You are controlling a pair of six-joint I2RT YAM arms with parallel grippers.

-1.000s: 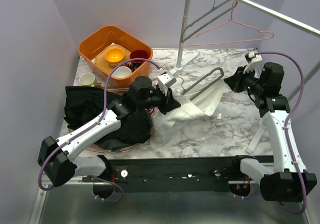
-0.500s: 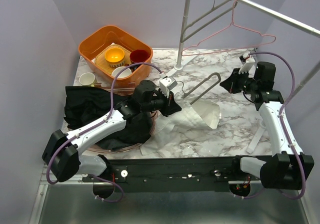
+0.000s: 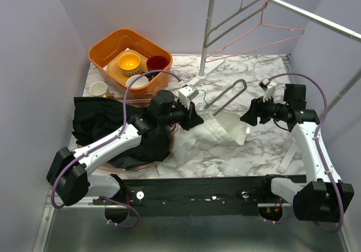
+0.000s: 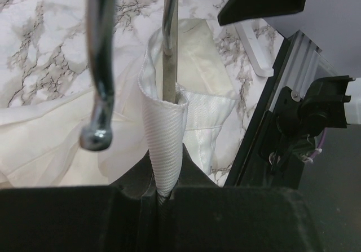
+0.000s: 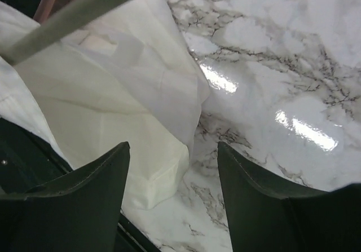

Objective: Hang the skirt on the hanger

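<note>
Marble-patterned white tabletop [image 3: 265,77] lay between plain lilac walls [image 3: 34,49]; left gripper [image 3: 194,116] pinched the white satin skirt [image 3: 225,131], which partly hid a grey wire hanger [image 3: 228,94]; fingers of the right gripper [image 3: 248,118] stood spread.

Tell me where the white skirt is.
Top view: the white skirt lies mid-table, one end pinched in the left gripper with the metal hanger, the other near the right gripper.

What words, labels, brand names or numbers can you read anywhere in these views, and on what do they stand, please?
None: no view shows any legible text.
The orange tub, the white skirt, the metal hanger and the marble tabletop bear no visible print.
Any marks on the black base rail are too small to read.
</note>
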